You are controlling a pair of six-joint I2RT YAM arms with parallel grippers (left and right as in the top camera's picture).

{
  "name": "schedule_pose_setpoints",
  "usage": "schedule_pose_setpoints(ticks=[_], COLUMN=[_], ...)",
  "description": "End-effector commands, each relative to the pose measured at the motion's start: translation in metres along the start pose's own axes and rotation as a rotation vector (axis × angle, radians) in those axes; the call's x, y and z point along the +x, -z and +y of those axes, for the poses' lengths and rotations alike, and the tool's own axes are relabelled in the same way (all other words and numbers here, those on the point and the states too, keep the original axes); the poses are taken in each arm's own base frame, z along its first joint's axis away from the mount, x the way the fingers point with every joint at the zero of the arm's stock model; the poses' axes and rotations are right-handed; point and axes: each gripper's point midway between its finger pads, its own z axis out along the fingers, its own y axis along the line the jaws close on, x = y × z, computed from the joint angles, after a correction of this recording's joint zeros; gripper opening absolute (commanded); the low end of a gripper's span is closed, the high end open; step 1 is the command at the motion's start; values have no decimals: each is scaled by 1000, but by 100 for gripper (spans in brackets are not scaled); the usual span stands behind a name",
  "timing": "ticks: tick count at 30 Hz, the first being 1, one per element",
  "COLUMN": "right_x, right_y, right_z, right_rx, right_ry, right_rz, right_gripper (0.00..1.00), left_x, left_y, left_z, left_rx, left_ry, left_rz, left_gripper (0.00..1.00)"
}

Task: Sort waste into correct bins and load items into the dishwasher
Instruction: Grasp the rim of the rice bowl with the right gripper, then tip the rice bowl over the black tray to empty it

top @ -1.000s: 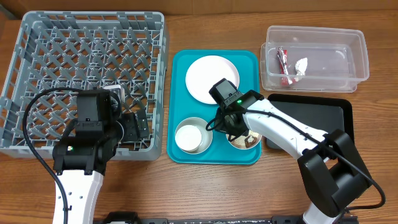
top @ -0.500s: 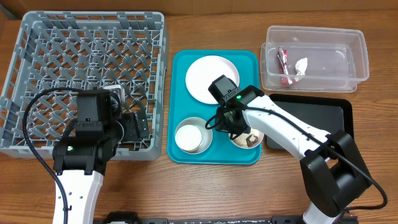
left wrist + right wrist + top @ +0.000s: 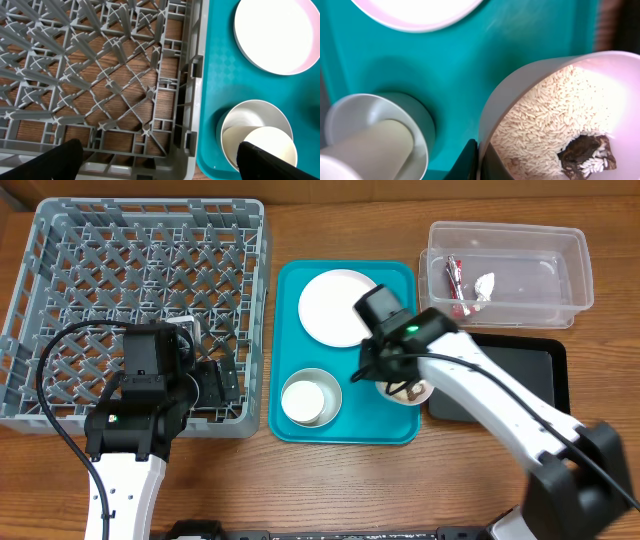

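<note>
My right gripper (image 3: 386,376) (image 3: 481,161) is shut on the rim of the small white bowl (image 3: 410,391) (image 3: 555,100). I hold it above the right edge of the teal tray (image 3: 290,280). The bowl holds rice grains (image 3: 545,125) and a brown lump (image 3: 587,155). The white plate (image 3: 335,305) (image 3: 415,10) lies on the tray. The grey bowl (image 3: 322,378) (image 3: 240,112) holds the white cup (image 3: 303,402) (image 3: 265,145). The clear tub (image 3: 520,240) holds the candy wrapper (image 3: 455,285) and the white scrap (image 3: 485,283). My left gripper (image 3: 215,385) (image 3: 160,165) is open over the front right edge of the dish rack (image 3: 140,290) (image 3: 100,75).
The black tray (image 3: 520,375) lies right of the teal tray, just below the clear tub. The rack fills the left of the table. My right arm reaches across the black tray's left part.
My right gripper has lifted the rice bowl and carried it to the right, toward the teal tray's right edge. The left arm has not moved.
</note>
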Motion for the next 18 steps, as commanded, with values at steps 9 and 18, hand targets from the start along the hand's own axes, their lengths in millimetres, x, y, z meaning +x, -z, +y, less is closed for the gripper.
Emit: schedule_pose_setpoints(ticks=[9, 18], right_x=[-49, -54], right_y=[54, 51], right_z=[-48, -73], right_rx=[-127, -375], right_ry=[-101, -123], right_rz=[-108, -30], right_gripper=[4, 4], left_x=[-10, -9], left_y=[5, 5], left_z=[-3, -3], left_rx=[9, 9], left_ry=[9, 9], left_rz=[-29, -29], left_gripper=[100, 100])
